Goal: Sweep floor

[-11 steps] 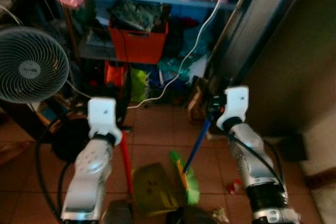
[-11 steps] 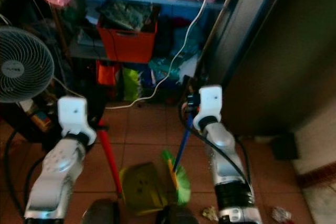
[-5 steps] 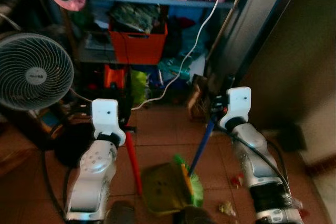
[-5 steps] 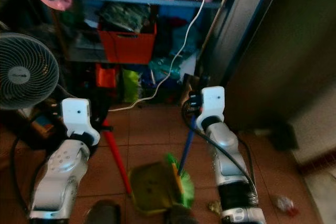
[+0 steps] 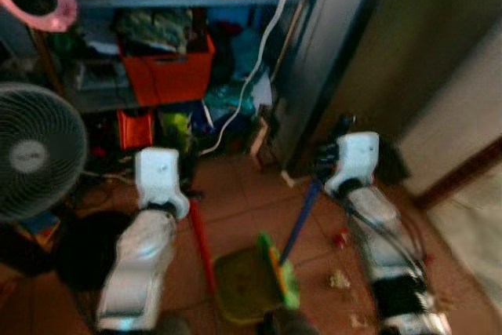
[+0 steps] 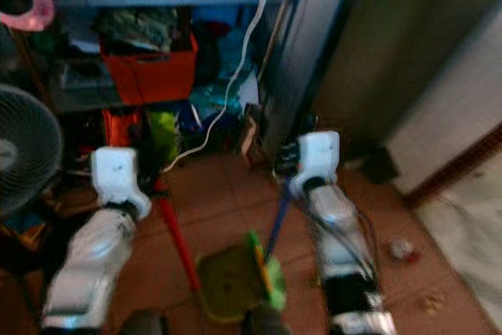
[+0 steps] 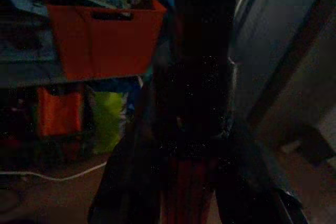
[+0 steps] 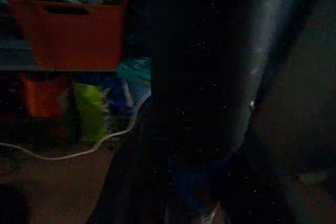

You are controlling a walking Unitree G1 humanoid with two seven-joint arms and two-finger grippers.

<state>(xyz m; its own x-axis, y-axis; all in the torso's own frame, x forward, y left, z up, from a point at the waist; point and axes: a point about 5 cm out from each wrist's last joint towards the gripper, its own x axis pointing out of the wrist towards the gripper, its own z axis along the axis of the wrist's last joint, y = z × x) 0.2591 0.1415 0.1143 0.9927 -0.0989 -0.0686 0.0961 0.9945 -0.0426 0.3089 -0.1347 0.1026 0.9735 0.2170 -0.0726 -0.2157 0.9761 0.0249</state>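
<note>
Tiled floor [image 5: 243, 202]: broom [image 5: 276, 260] (blue-handled) below right end effector [image 5: 323, 164].

Both silver arms [image 5: 141, 264] reach forward, wrists raised.

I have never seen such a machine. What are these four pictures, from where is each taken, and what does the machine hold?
This is a humanoid robot with two silver arms, doing a floor-sweeping job. The two bright pictures come from the two eyes of a camera on its head, looking down, so they show the same scene; they are blurred. The two dark pictures come from cameras on its wrists.

The left gripper is at the red handle of a yellow-green dustpan. The right gripper is at the blue handle of a green broom. Both tools rest on the tiled floor, where small scraps of litter lie. Behind are cluttered shelves with an orange bin, and a fan.
</note>
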